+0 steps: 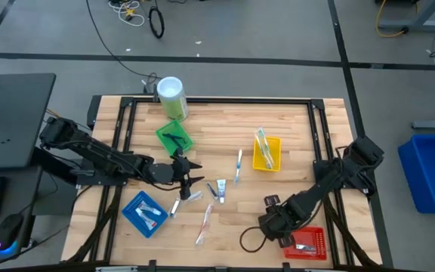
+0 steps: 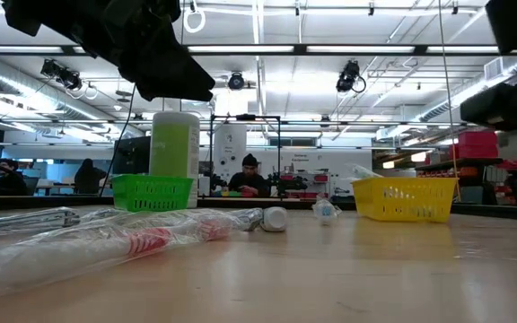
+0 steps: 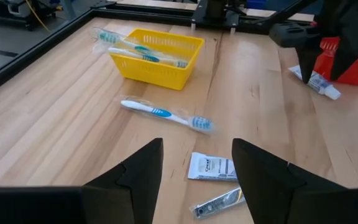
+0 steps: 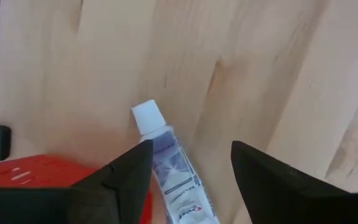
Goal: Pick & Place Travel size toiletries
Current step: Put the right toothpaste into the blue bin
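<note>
**Two spread grippers, nothing held**

Right gripper hangs with fingers parted over a small tube, white-capped, silvery with blue print, lying on the table beside the red tray. Left gripper, fingers apart and empty, faces a white packet and a blue-marked toothbrush near the yellow tray.

left arm reaching in from 9 o'clock toward table centre, left gripper fingers spread wide, right arm folded at 4 o'clock, right gripper fingers parted, pointing down
</note>
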Motion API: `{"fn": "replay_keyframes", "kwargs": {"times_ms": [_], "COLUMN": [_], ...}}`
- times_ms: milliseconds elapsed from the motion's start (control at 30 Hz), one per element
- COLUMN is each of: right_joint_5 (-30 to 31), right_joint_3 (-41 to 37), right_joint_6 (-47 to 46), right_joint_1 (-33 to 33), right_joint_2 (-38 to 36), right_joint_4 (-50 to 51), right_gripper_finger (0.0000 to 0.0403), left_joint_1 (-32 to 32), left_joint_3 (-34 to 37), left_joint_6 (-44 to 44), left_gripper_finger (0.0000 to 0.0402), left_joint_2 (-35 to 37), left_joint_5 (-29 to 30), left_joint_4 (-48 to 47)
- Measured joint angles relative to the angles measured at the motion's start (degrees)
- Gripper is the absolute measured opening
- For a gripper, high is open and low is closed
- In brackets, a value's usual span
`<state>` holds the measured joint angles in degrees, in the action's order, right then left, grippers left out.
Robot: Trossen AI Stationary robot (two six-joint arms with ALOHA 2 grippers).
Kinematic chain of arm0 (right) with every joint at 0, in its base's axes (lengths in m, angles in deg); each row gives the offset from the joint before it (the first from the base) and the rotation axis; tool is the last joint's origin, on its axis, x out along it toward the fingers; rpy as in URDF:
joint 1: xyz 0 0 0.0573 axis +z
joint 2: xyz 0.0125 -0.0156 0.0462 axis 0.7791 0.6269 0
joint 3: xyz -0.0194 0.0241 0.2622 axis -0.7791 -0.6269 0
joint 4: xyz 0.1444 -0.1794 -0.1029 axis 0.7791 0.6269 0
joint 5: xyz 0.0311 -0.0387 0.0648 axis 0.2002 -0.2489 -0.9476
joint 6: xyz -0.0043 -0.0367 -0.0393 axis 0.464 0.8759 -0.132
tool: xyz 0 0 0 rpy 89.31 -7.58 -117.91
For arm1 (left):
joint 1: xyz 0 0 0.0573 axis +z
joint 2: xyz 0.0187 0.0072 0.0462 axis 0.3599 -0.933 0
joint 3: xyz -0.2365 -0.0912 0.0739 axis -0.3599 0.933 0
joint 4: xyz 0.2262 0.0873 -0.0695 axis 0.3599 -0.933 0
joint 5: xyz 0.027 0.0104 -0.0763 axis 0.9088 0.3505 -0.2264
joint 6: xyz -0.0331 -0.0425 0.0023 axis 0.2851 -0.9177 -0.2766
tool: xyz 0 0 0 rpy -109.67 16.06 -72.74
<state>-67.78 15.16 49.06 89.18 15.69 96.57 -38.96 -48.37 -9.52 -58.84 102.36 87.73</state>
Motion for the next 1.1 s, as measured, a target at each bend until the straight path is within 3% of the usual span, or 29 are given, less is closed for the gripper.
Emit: {"fn": "replay_keyframes", "kwargs": {"times_ms": [433, 700, 867, 1100], "right_joint_5": [-3.88, -6.68, -6.91, -6.72], "right_joint_3": [-0.21, -0.22, -0.11, -0.24], "right_joint_6": [-2.19, 2.10, 2.61, 2.55], "right_joint_1": [0.54, 0.10, -0.46, -1.16], "right_joint_2": [0.17, 5.24, 5.69, 5.76], "right_joint_4": [-0.68, -1.02, -0.72, -0.70], "right_gripper_finger": [0.0223, 0.0210, 0.0185, 0.0115], "left_joint_1": [0.00, 0.00, 0.00, 0.00], "left_joint_3": [0.00, 0.00, 0.02, 0.02], "left_joint_6": [-0.30, -0.30, -0.22, -0.01], "left_gripper_finger": [0.0200, 0.0200, 0.0200, 0.0200], "left_joint_2": [0.00, 0.00, 0.00, 0.00], "left_joint_5": [-0.02, -0.02, 0.00, 0.00], "left_joint_4": [-0.23, -0.85, -1.20, -1.34]}}
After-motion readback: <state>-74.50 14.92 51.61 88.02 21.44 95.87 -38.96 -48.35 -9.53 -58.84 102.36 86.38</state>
